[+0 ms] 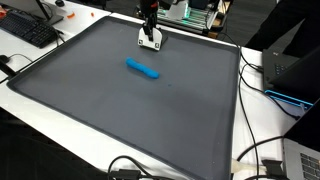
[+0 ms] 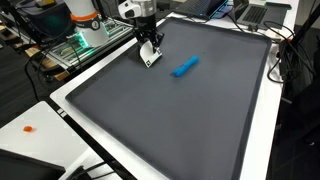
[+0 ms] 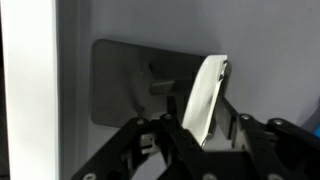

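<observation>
Where the dark grey mat [image 1: 120,125] nears the far edge of the white counter [image 1: 45,112], the gripper [image 1: 149,35] hangs straight down over a small white flat piece [image 1: 151,42]. Both exterior views show that piece between the fingers, just inside the mat's far border. In the wrist view the white piece stands tilted on edge between the two black fingers [image 3: 172,130], which are still closing on it. The gripper therefore reads as partly closed and closing on the piece rather than spread wide, with a gap still left on one side. The lower edge of the piece is either on the mat or just above it; I cannot tell which. A blue marker-like stick [image 2: 184,67] lies flat and slantwise on the mat, nearer its middle and well apart from the gripper, with nothing touching it. Judged from this, the work in hand stands at the grasp: the gripper is in place over the piece, the pinch is not yet made, and the piece is not yet shown raised clear of the mat. Off the mat, a black keyboard [image 1: 30,30] sits at one corner of the counter, cables [image 1: 262,150] trail along a side edge, and a small orange bit [image 2: 29,128] lies on the bare white surface near another corner.
</observation>
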Controlling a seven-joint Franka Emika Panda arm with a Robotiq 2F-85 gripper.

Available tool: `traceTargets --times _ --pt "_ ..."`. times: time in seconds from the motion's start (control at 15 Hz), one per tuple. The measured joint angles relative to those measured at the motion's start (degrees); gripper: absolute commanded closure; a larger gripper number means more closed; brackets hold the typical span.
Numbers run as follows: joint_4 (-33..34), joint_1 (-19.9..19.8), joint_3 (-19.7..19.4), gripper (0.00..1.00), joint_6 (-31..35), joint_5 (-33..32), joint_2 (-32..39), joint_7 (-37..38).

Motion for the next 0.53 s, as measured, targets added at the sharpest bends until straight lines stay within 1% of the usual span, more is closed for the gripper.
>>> traceTargets --times 0.07,0.13,0.2,0.53 --pt "0.0 0.1 0.0 0.94 0.0 0.0 0.0 0.4" --pt "0.0 0.2 0.0 0.98 0.3 0.1 0.0 0.7" --pt "0.1 0.3 0.0 1.00 0.8 0.4 0.0 0.9" --pt "0.4 0.5 0.0 0.98 1.9 2.0 0.0 2.0"
